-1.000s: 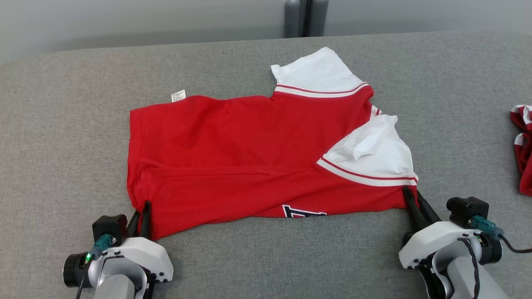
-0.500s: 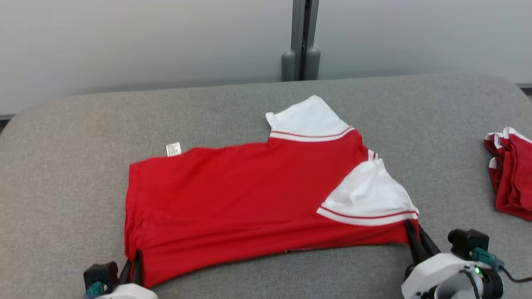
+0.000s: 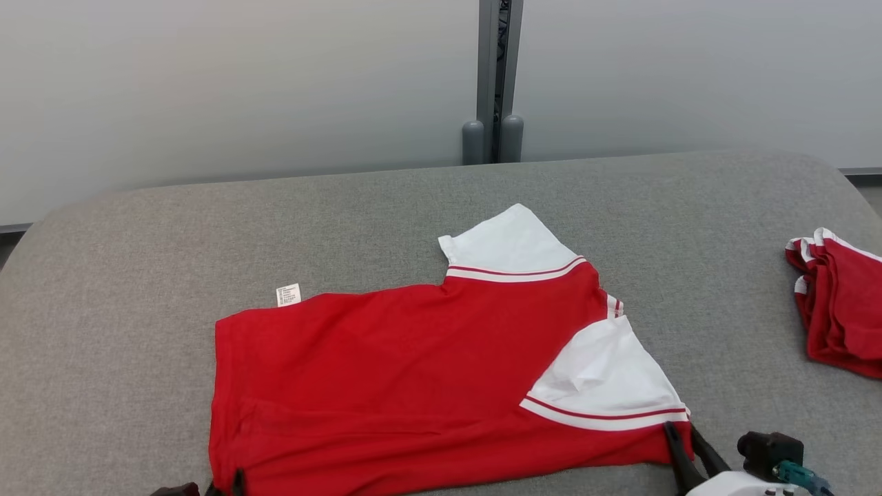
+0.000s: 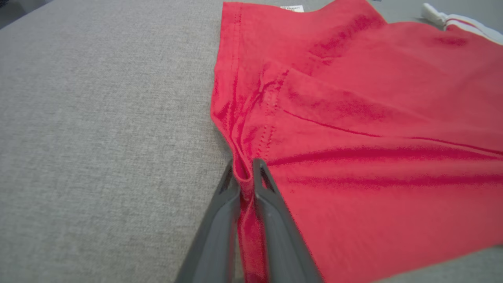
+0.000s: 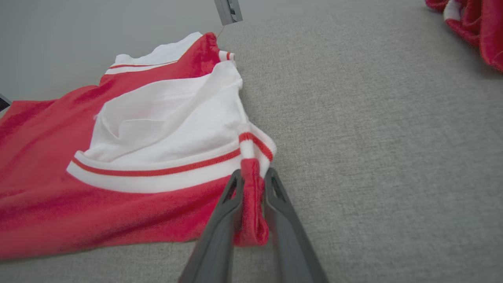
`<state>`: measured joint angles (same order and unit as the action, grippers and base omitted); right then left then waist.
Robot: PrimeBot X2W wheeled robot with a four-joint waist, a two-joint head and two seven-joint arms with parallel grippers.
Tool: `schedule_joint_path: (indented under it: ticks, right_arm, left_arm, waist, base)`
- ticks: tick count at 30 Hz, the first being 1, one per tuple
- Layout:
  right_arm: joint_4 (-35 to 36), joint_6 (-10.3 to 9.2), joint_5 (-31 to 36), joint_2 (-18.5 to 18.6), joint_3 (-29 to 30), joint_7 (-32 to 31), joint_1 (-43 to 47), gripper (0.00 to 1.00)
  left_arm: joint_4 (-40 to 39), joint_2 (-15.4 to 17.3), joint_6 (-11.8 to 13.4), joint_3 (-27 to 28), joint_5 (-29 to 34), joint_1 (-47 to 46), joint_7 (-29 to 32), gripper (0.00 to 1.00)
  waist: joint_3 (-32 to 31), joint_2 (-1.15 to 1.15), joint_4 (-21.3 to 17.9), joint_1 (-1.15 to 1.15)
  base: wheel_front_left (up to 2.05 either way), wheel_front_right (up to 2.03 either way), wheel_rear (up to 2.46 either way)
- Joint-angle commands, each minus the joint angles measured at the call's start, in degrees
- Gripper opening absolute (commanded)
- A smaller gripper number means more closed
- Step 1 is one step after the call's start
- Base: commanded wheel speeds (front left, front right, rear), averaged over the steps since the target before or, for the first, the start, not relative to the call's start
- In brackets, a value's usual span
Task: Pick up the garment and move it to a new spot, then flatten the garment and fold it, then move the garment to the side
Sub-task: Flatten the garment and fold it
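Cam up; 2 hands [image 4: 244, 165] [image 5: 253, 173], 1 garment [image 3: 386, 372]

Bright, even, diffuse light; soft shadow under garment [image 5: 118, 220] hem; wrist views blurred near bottom.

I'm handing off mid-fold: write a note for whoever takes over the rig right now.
Left gripper: shut on the shirt at its near hem corner.
Right gripper: shut on the shirt's near edge, just below the white sleeve.
Things: the shirt lies spread on the grey table, with the white sleeve folded onto the body and wrinkles near the left grip. A pile of red garments sits at the right.
Done: shirt placed and mostly flattened; first fold apparently made.
Left: let go, finish folding, move the shirt aside.
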<state>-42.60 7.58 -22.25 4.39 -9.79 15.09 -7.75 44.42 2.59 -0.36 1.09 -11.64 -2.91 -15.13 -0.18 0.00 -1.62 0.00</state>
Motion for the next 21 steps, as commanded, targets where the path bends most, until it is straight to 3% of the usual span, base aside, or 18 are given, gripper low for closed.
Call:
schedule_joint_path:
  ticks: [1,4,10,21]
  right_arm:
    - [-0.18,-0.15,-0.25,0.69,0.06,0.08,-1.19,1.00]
    - [1.48,-0.10,0.73,0.54,1.25,0.08,-3.20,1.00]
    - [2.94,-0.10,2.53,0.88,2.16,0.07,-7.06,1.00]
    - [-0.38,-0.10,4.29,1.16,-1.48,0.05,-20.11,1.00]
  left_arm:
    - [-0.44,0.60,0.71,-0.25,-0.70,-0.60,0.01,1.00]
    - [-2.52,0.47,2.61,-1.53,-0.97,-1.91,0.01,1.00]
    - [-4.12,0.55,2.67,-2.01,0.44,-5.70,0.01,1.00]
    - [9.02,4.08,1.32,-3.26,1.83,-24.47,3.63,1.00]
  waist:
    - [0.47,0.00,0.08,0.00]
    - [1.85,0.00,0.31,0.00]
    - [4.07,0.00,0.74,0.00]
    - [9.52,0.00,0.27,0.00]
  base:
    - [0.00,0.00,0.00]
    - [0.00,0.00,0.00]
    - [0.00,0.00,0.00]
    - [0.00,0.00,0.00]
